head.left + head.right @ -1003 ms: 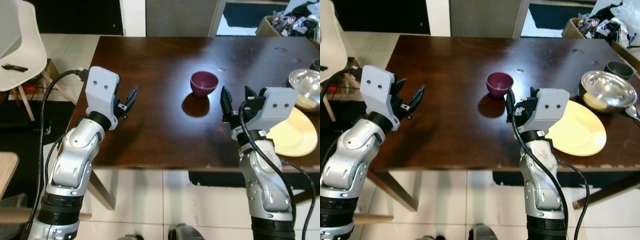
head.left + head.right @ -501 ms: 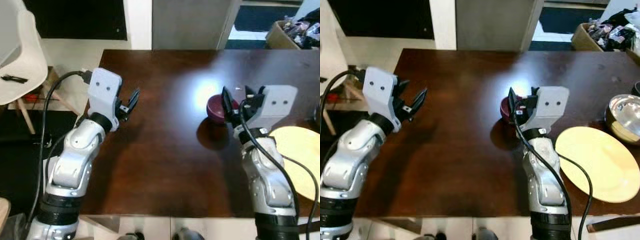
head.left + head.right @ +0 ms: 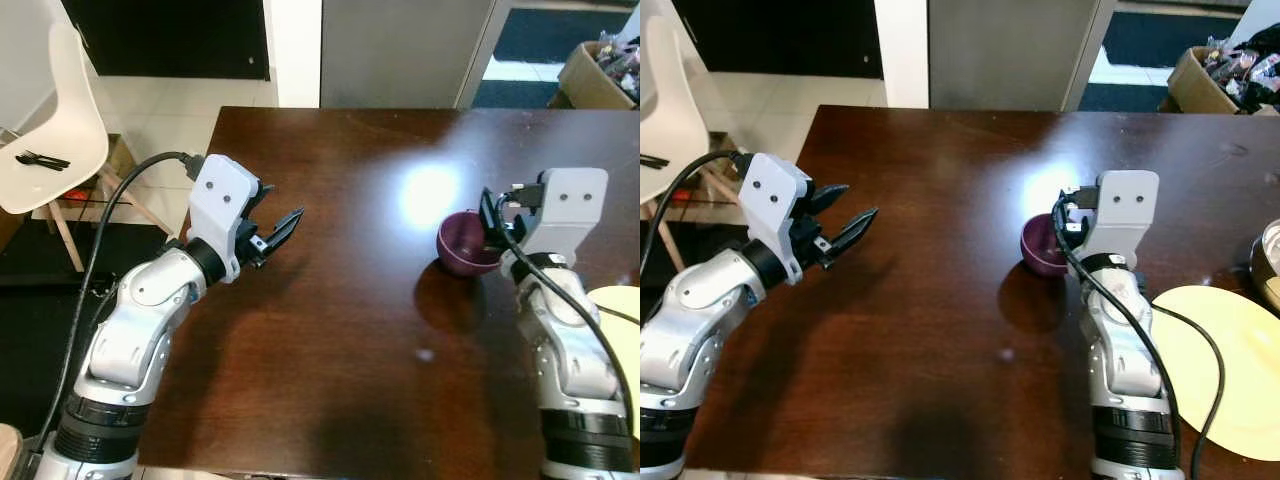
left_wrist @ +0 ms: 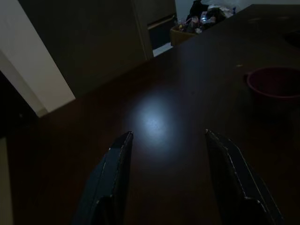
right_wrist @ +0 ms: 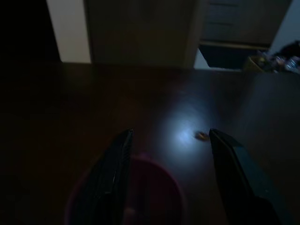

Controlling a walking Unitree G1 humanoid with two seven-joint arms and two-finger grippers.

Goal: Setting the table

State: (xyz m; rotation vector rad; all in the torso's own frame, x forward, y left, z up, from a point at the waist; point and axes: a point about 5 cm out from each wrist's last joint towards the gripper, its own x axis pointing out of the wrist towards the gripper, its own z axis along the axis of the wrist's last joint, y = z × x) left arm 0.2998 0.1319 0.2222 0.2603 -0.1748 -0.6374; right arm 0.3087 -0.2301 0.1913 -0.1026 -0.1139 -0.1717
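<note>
A small purple bowl (image 3: 466, 246) stands upright on the dark wooden table (image 3: 330, 330), right of its middle. My right gripper (image 3: 493, 222) is open at the bowl's near right rim. In the right wrist view its two fingers (image 5: 115, 178) stand apart, with the bowl (image 5: 136, 194) low between them; whether they touch it I cannot tell. My left gripper (image 3: 281, 206) hovers open and holding nothing over the table's left part, far from the bowl (image 4: 274, 82). A yellow plate (image 3: 1225, 360) lies flat at the table's right, beside my right arm.
A white chair (image 3: 45, 120) with black forks (image 3: 42, 158) on its seat stands off the table's left side. A metal bowl (image 3: 1272, 262) shows at the right edge. A box of clutter (image 3: 1230, 75) sits on the floor beyond the far right corner.
The camera has come closer to the table and shifted. My right gripper, short of the bowl before, has closed in on its rim. My left gripper reaches farther over the table.
</note>
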